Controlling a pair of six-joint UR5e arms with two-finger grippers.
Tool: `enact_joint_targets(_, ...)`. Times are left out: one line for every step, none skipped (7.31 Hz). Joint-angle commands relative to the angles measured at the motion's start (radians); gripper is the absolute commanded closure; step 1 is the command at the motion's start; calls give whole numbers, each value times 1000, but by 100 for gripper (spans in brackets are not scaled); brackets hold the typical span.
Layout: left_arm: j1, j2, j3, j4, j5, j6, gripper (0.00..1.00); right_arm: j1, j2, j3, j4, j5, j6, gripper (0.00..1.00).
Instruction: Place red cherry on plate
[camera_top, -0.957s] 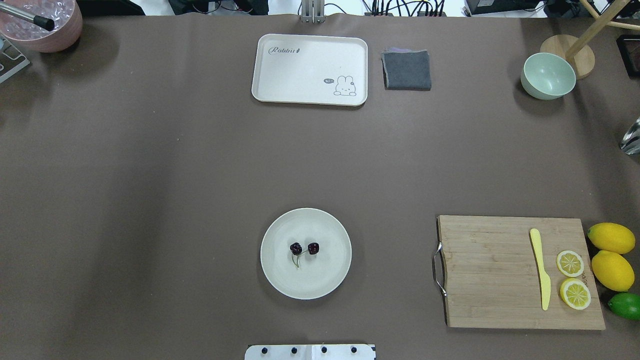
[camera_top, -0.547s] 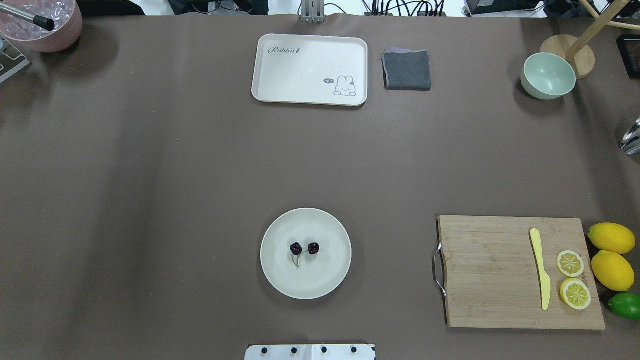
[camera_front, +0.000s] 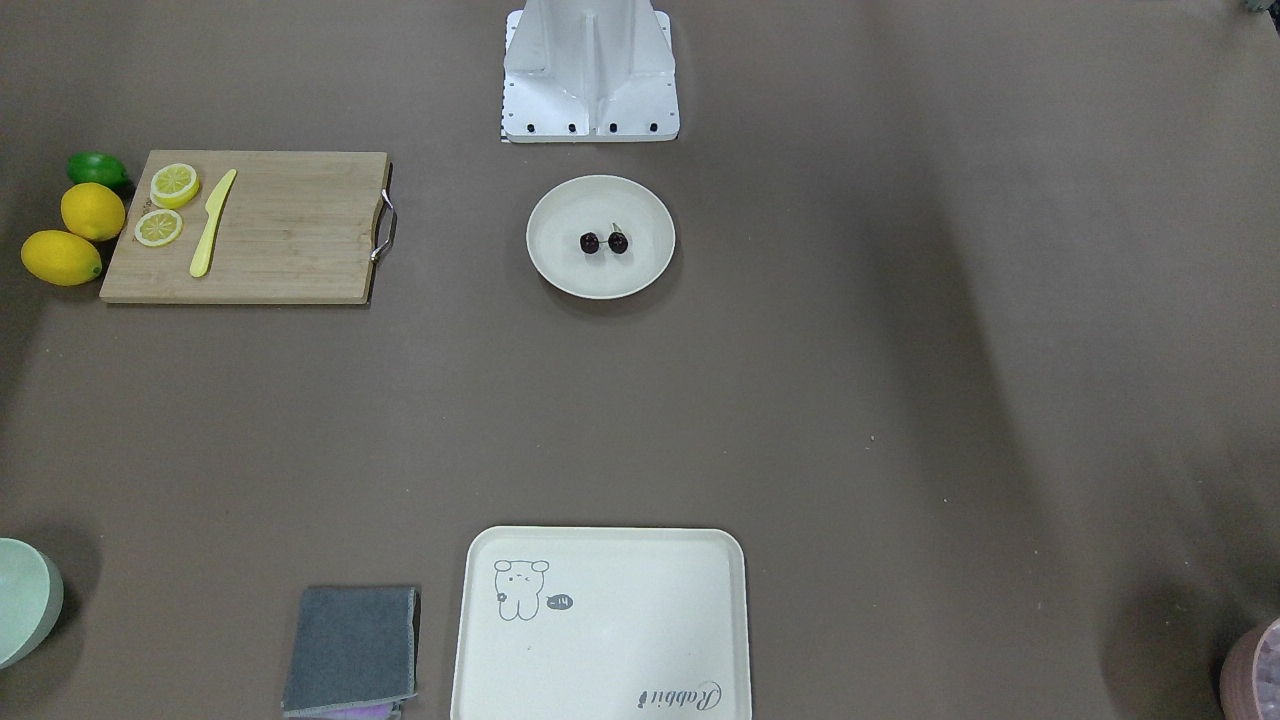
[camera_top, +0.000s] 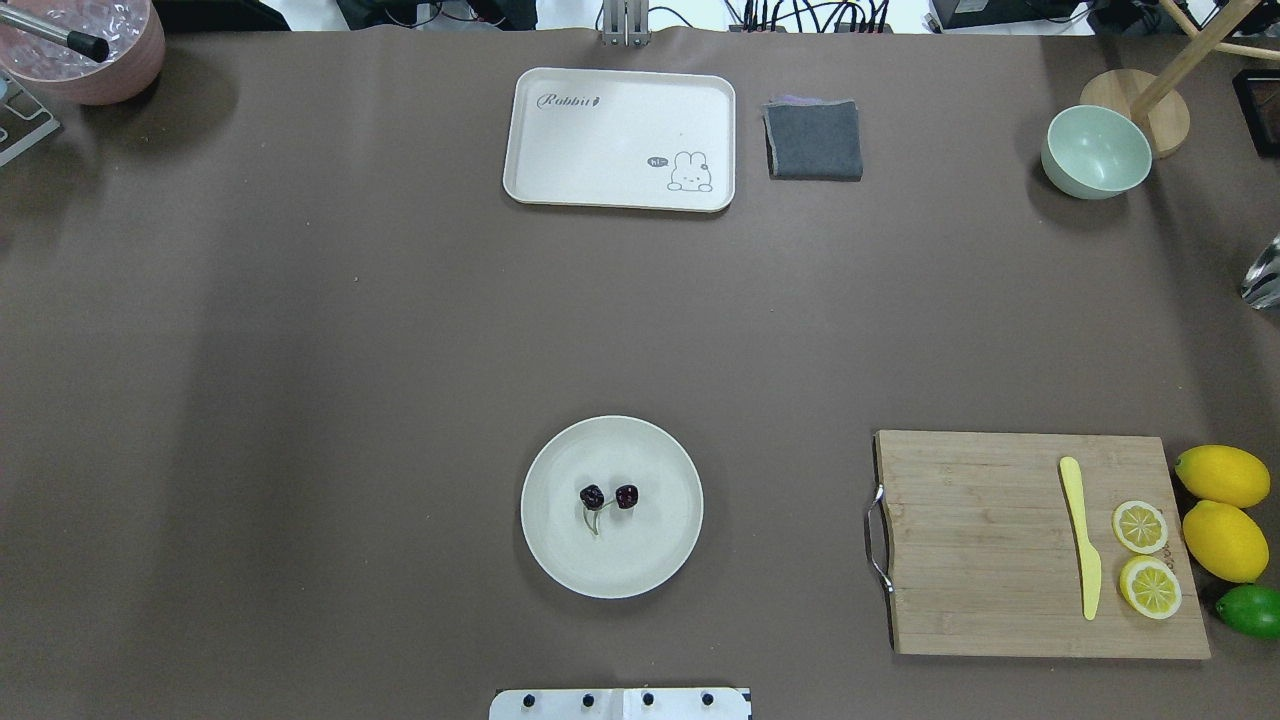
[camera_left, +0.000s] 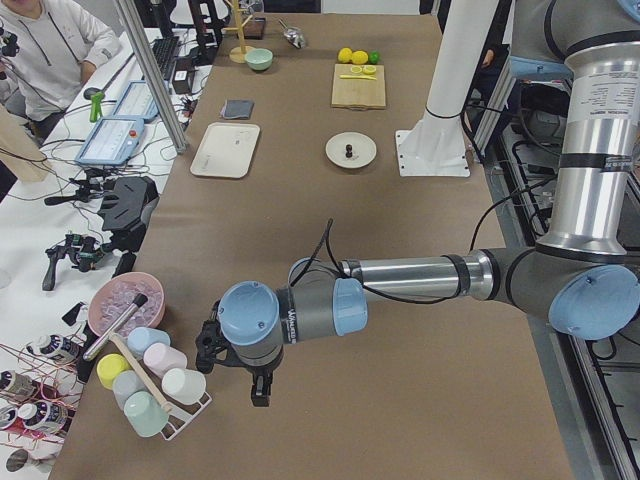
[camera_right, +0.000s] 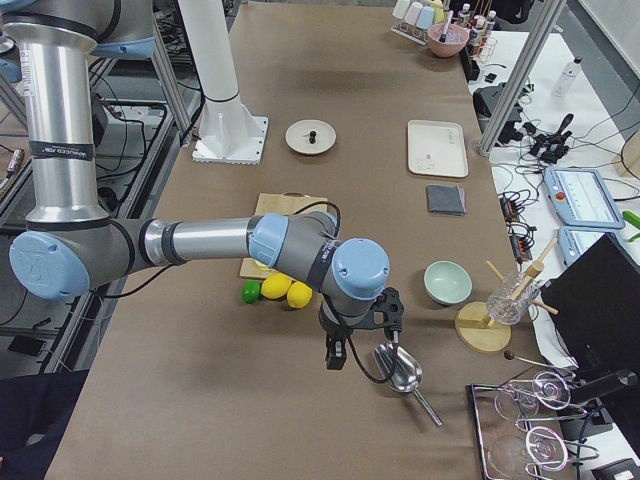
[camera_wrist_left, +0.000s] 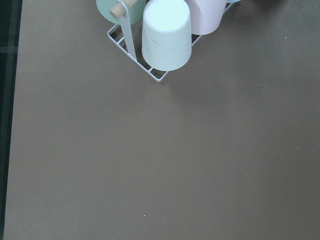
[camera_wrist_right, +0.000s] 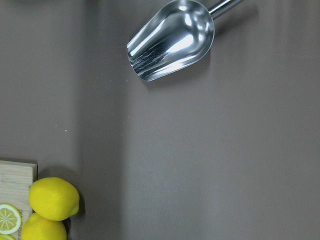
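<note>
The red cherry (camera_top: 608, 497), a joined dark pair with a thin stem, lies in the middle of the round cream plate (camera_top: 640, 565) near the robot's base. The front-facing view shows the same cherry (camera_front: 604, 242) on the plate (camera_front: 600, 281). No gripper touches either. My left gripper (camera_left: 258, 390) hangs far off at the table's left end beside a cup rack. At the opposite end, my right gripper (camera_right: 335, 355) hangs over a metal scoop. Both show only in the side views, so I cannot tell whether they are open or shut.
A rabbit tray (camera_top: 620, 130), a grey cloth (camera_top: 813, 140) and a mint bowl (camera_top: 1096, 150) stand at the far edge. A cutting board (camera_top: 1000, 540) with a yellow knife (camera_top: 1080, 535), lemon slices, lemons (camera_top: 1222, 510) and a lime sits right. The scoop (camera_wrist_right: 172, 42) and cup rack (camera_wrist_left: 165, 35) lie under the wrists.
</note>
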Motion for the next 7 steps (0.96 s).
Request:
enact_joint_targets(2,14,39,-23,7,19,2,-63,-4,-62,103,0,81,0)
enact_joint_targets(2,20,65,-41,27,47,2,-87,-6,-104,194,0,138,0)
enact_joint_targets(2,20,74,-61,39,49,2,-109,-6,-127,266,2,199,0)
enact_joint_targets(2,20,73,-60,40,47,2,-112,-6,-124,280,3,214,0)
enact_joint_targets(2,20,74,-60,40,47,2,-110,-9,-117,280,8,214,0)
enact_joint_targets(3,20,76,-60,40,47,2,-110,-9,-107,282,18,214,0)
enact_joint_targets(2,20,76,-60,40,47,2,-110,-9,-97,282,18,212,0)
